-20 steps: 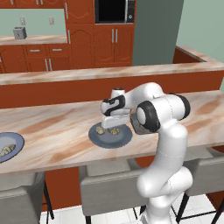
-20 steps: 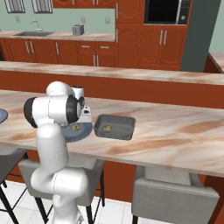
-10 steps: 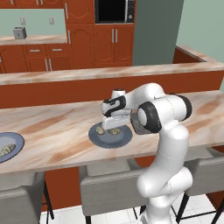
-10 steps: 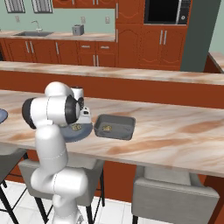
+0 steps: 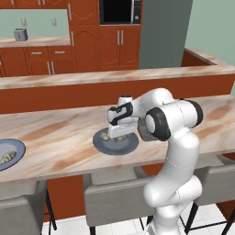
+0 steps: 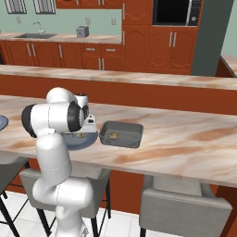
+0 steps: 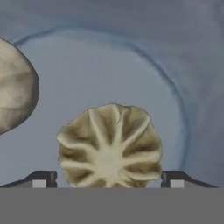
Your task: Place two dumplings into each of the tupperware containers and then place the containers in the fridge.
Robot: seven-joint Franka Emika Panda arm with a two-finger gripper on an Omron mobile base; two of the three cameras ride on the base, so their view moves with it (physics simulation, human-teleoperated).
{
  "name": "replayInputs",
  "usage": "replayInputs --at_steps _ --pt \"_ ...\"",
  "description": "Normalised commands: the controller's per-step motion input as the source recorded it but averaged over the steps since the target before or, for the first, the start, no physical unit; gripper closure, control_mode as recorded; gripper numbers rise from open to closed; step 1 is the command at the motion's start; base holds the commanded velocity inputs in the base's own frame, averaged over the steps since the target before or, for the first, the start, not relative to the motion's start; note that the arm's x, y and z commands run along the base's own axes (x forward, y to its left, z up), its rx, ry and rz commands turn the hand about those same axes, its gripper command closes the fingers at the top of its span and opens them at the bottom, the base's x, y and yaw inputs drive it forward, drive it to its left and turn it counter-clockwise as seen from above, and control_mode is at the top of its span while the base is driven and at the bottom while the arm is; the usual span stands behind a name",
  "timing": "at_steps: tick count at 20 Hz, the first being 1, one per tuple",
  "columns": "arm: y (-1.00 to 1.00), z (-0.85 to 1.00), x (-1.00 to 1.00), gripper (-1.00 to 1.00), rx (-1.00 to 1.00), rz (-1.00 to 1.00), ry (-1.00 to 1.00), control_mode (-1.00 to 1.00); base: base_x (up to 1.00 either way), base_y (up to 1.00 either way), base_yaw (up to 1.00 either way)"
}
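One dumpling (image 7: 110, 146) (pleats up) between fingertips (image 7: 41, 179).

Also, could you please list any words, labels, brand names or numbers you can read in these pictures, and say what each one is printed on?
There is no readable text.
The microwave shows a dark door, no brand or digits.
The toaster is plain.
The plate, the dumpling and the container are unmarked.
The cabinet doors carry handles, no labels.
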Motion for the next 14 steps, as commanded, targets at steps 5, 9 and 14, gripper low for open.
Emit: replayInputs --at_steps 5,9,14 --pt "0.0 -0.21 0.07 1.0 0.0 0.0 0.0 -1.0 0.0 0.0 0.0" --pt "0.0 -0.29 0.01 1.0 0.0 0.0 0.0 -1.0 0.0 0.0 0.0" --pt "0.0 -0.09 0.0 1.0 0.0 0.0 0.0 -1.0 0.0 0.0 0.0"
